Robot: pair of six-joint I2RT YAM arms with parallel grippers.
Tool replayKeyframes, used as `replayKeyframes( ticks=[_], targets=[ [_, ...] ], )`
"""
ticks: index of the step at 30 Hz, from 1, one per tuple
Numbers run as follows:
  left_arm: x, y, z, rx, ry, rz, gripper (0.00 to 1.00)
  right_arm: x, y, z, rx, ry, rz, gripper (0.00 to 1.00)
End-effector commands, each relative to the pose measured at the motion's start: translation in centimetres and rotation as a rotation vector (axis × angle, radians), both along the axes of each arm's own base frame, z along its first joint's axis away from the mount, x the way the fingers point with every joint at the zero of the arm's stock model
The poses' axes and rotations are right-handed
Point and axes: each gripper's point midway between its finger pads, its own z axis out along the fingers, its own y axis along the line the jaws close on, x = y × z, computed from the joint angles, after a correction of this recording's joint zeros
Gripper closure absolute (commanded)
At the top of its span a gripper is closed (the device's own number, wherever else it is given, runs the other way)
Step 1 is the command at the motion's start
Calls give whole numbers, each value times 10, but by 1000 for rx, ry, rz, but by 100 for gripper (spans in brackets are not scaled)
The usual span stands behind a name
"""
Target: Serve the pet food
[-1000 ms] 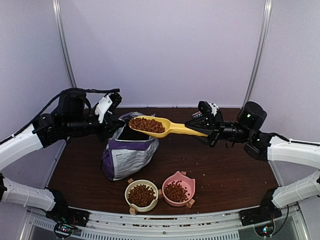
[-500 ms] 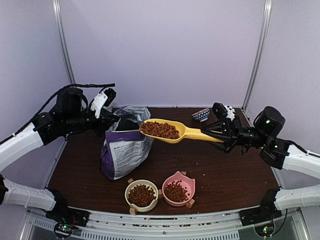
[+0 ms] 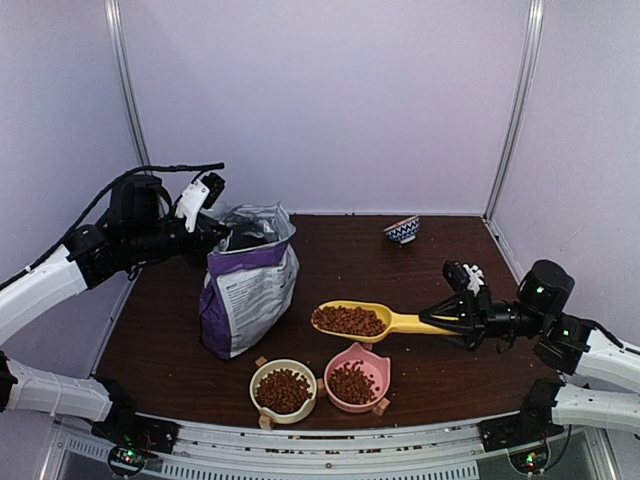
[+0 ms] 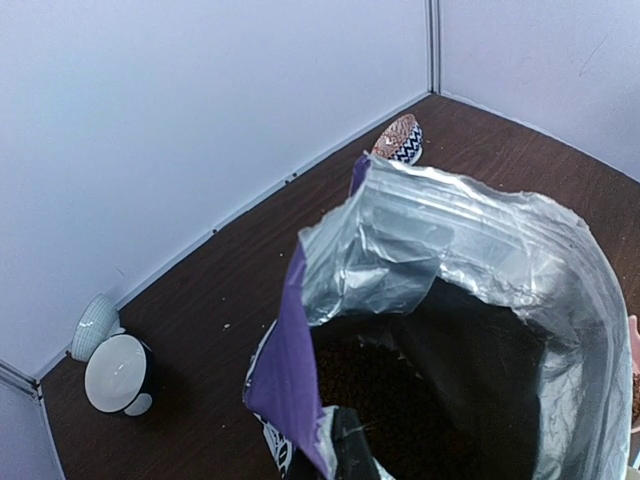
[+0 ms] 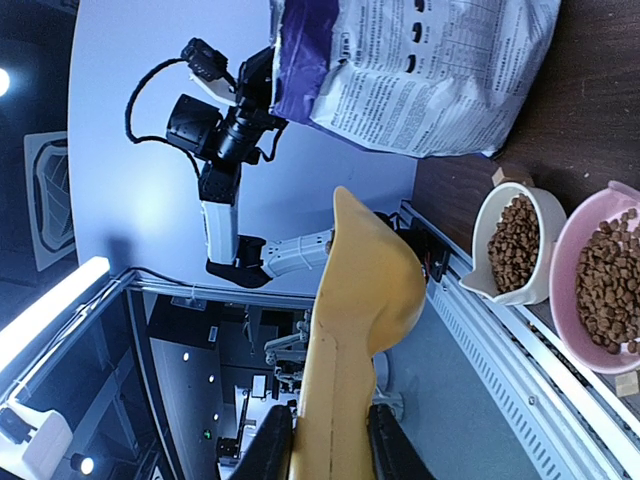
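Observation:
The purple pet food bag (image 3: 248, 292) stands open at the table's left, its silver-lined mouth (image 4: 470, 250) showing dark kibble (image 4: 385, 385) inside. My left gripper (image 3: 214, 238) is shut on the bag's near rim; one dark finger (image 4: 352, 445) presses the purple edge. My right gripper (image 3: 455, 318) is shut on the handle of the yellow scoop (image 3: 385, 320). The scoop is level and heaped with pet food (image 3: 349, 320), just above and behind the pink bowl (image 3: 356, 382). In the right wrist view the scoop's underside (image 5: 360, 290) runs between my fingers (image 5: 268, 445).
A cream bowl (image 3: 283, 390) and the pink bowl sit side by side near the front edge, both holding kibble. A small blue-patterned bowl (image 3: 402, 230) lies at the back right. Two white cups (image 4: 115, 372) stand in the back left corner.
My right gripper carried the loaded scoop from over the bag's mouth down and forward to just above the pink bowl. The left gripper pulled the bag more upright.

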Motion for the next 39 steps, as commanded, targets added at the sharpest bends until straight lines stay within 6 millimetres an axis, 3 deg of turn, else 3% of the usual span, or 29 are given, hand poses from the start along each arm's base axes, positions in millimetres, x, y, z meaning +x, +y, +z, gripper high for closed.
replayKeyframes(
  ticks=[1, 8, 16, 25, 39],
  targets=[
    [8, 13, -1, 16, -25, 64, 100, 3, -11, -29, -59, 1, -63, 85],
    [4, 15, 4, -4, -35, 64, 100, -1, -24, -71, -166, 53, -110, 85],
    [-1, 15, 8, -22, -34, 55, 100, -7, -37, -90, -259, 82, -140, 85],
    [-5, 14, 13, -41, -32, 38, 100, -10, -46, -95, -340, 93, -155, 85],
    [-12, 13, 22, -60, -36, 17, 100, -11, -54, -75, -495, 83, -144, 85]
  ],
)
